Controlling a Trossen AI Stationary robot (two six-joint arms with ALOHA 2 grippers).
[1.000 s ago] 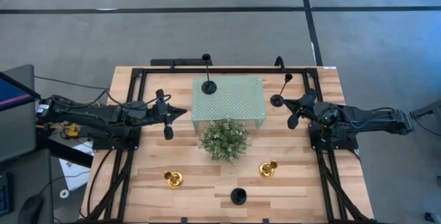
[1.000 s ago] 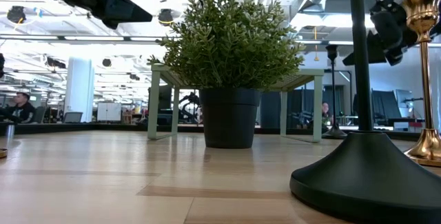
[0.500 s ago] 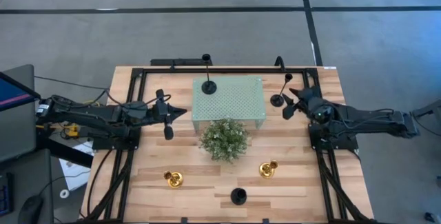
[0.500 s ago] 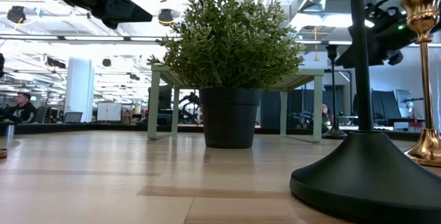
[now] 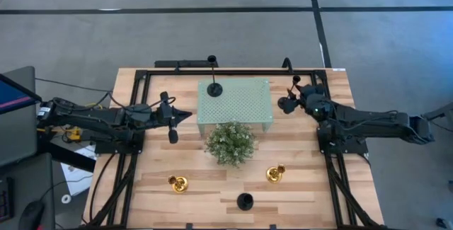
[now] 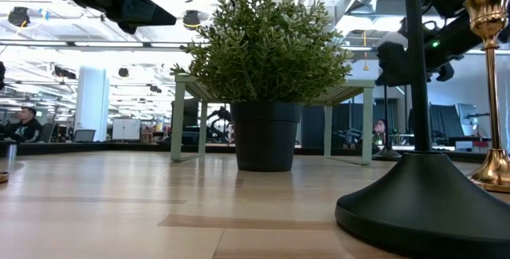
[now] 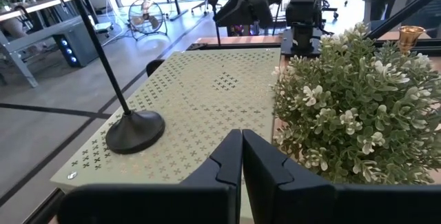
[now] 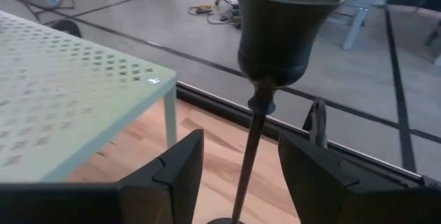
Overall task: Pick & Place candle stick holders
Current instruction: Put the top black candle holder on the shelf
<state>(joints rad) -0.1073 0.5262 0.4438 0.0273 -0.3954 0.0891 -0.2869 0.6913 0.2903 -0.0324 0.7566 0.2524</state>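
Note:
A black candle stick holder [image 8: 286,17] with a thin stem stands on the table right of the green perforated stand [image 5: 235,101]. My right gripper [image 8: 241,182] is open, one finger on each side of that stem [image 8: 249,155], apart from it; in the high view the holder's base still shows by my right gripper. A second black holder [image 5: 214,88] stands on the stand. A third [image 5: 245,201] stands at the near edge. Two gold holders [image 5: 178,184] [image 5: 275,174] stand near the front. My left gripper [image 5: 180,115] hangs shut, left of the stand.
A bushy potted plant [image 5: 230,143] stands in the table's middle, just in front of the stand. A black frame rail [image 5: 233,70] runs along the table's far edge. Bare wood lies between the plant and the gold holders.
My right gripper has moved toward the table's far edge and left, up to the black holder beside the stand, and has tipped slightly downward. Its fingers now stand on either side of the stem. The holders have kept their places.

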